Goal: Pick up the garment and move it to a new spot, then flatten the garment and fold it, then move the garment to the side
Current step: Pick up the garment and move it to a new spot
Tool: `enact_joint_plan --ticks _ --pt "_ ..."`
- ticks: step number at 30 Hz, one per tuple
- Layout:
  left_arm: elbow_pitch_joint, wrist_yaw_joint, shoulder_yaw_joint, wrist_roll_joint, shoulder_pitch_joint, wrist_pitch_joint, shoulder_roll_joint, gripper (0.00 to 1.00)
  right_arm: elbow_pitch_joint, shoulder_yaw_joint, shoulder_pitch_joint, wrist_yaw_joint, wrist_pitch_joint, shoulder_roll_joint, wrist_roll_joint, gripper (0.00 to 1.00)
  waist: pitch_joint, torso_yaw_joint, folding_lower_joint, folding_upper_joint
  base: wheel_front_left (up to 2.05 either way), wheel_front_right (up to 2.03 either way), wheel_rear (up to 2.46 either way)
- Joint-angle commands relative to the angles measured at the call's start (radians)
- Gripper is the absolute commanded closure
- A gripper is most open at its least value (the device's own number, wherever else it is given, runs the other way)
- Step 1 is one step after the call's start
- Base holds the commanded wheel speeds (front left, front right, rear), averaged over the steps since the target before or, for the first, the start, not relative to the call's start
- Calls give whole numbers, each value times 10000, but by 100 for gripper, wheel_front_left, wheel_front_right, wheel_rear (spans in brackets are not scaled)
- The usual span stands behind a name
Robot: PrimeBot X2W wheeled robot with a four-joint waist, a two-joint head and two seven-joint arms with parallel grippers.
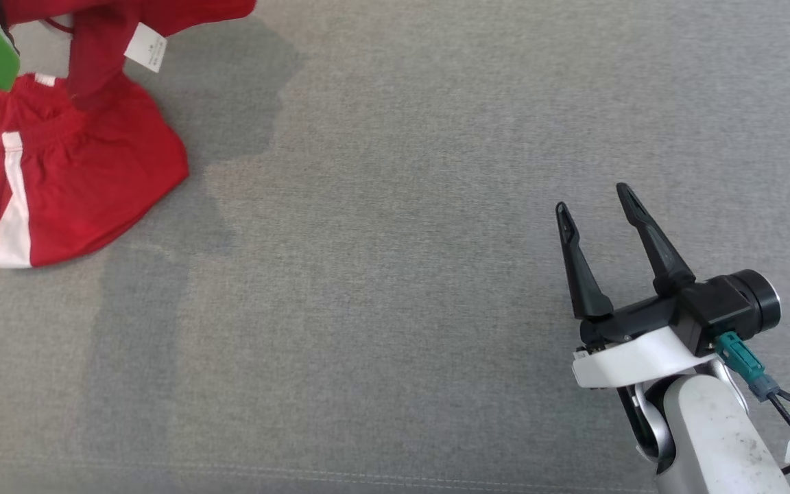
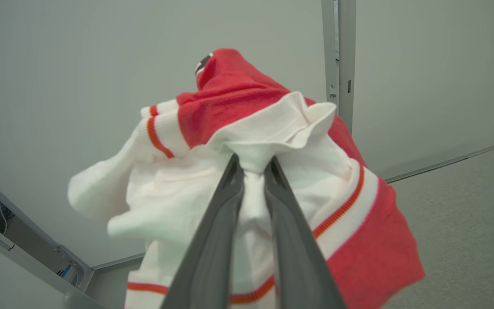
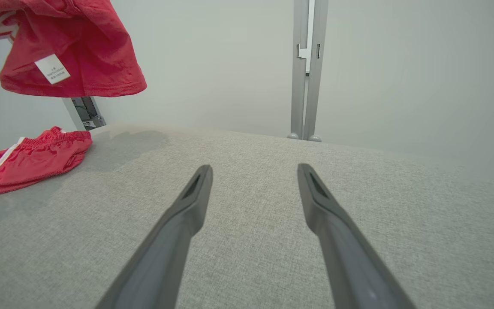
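While aloft, garment (image 2: 272, 124) pinched in left end effector (image 2: 254, 161), far from wide-open, empty right end effector (image 1: 592, 197)

Grey surface (image 1: 395, 274) mostly open — clutter at far left only.
Red shorts (image 1: 79, 178) lie at the left edge, hanging garment (image 1: 100, 48) above them; right gripper (image 1: 592, 196) lower right, jaws spread — upright post (image 3: 305, 68) behind the far edge.

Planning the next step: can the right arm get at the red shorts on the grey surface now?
Probably yes, if it stretches that far: the right pincer is open and empty, and only bare grey surface lies between it and the red shorts.
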State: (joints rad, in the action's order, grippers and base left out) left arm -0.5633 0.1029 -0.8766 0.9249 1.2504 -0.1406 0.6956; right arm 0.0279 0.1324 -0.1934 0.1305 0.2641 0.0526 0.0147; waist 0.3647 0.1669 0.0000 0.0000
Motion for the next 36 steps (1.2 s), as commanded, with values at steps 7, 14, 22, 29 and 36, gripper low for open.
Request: enact_joint_plan --ticks 7,14,22,29,36 --pt "1404 -975 51 281 168 895 -214 100 -143 -148 -419 5 6 -23 949 0 -677 -2573 0 0 0 0 0" --pt "1951 -1457 -184 329 -166 1021 -807 100 -235 -296 -488 5 6 -24 1314 0 -515 -4120 0 0 0 0 0" --pt "1298 -1481 -770 169 -707 661 -1993 100 -377 -404 -689 5 6 -29 1726 0 253 -5277 0 0 0 0 0" --pt "-417 -1047 -1319 101 -1505 -45 -2948 100 -484 -392 -827 5 6 -31 2022 0 936 -5748 0 0 0 0 0" --pt "-1943 -380 -1413 292 -2341 -916 -3825 0 -311 -429 -555 5 6 -26 1923 0 682 -5579 0 0 0 0 0"
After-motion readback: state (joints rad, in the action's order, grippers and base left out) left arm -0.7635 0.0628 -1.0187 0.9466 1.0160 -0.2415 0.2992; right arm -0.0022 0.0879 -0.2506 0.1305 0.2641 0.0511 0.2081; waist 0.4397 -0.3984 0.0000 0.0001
